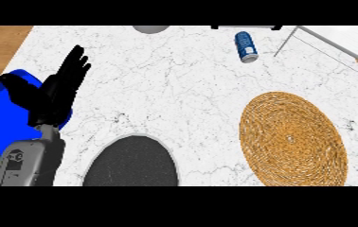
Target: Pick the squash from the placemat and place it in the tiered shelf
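A round woven straw placemat (293, 138) lies on the marble counter at the lower right, and nothing rests on it. No squash shows anywhere in the head view. Thin grey bars of the tiered shelf (318, 38) cross the upper right corner. My left hand (59, 86) stands at the left edge with its fingers straight and pointing up, holding nothing, over a blue object (24, 79). My right hand does not appear.
A blue can (246, 46) lies on its side near the top, left of the shelf bars. A dark round plate (131, 163) sits at the lower middle. A grey round shape (151, 29) peeks in at the top edge. Wood (13, 39) borders the counter at upper left.
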Controlling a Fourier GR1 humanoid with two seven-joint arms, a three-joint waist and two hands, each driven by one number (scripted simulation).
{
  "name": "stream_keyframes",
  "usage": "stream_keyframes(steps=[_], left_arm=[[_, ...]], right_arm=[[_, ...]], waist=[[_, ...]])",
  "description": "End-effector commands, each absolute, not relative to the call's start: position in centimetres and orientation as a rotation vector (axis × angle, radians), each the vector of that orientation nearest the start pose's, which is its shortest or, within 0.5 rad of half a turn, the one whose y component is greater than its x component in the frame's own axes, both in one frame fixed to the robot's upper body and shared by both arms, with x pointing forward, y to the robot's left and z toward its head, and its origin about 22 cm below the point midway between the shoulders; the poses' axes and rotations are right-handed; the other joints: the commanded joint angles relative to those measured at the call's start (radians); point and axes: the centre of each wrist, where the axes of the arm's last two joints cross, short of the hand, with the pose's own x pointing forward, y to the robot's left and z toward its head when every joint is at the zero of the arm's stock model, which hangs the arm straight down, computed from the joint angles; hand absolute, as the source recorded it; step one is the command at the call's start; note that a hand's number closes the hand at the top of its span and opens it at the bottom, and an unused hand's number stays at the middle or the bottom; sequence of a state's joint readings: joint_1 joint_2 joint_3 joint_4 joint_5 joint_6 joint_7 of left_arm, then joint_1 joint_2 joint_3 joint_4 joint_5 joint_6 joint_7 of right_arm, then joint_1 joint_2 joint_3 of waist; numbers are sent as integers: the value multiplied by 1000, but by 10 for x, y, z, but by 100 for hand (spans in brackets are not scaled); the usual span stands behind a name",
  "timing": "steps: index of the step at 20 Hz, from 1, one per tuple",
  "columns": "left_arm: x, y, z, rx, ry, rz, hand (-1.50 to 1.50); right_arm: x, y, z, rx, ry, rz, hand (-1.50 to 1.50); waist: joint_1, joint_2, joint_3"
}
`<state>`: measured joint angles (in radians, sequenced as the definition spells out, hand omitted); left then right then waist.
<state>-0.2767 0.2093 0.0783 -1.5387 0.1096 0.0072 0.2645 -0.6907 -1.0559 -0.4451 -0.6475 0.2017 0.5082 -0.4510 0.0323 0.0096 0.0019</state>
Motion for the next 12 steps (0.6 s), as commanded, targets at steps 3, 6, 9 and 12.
stream_keyframes(steps=[3, 6, 9, 12], left_arm=[[301, 262, 81, 77, -1550, -65, 0], [298, 267, 74, 67, -1561, -81, 0], [309, 254, 78, 46, -1545, -91, 0], [307, 261, 71, 40, -1563, -84, 0]], right_arm=[[292, -570, 234, -691, -1737, 509, 150], [285, -579, 245, -778, -1620, 355, 150], [303, -566, 217, -817, -1655, 331, -150], [307, -565, 225, -833, -1742, 260, -150]], waist=[[2, 1, 0], [15, 5, 0], [16, 9, 2], [26, 13, 3]])
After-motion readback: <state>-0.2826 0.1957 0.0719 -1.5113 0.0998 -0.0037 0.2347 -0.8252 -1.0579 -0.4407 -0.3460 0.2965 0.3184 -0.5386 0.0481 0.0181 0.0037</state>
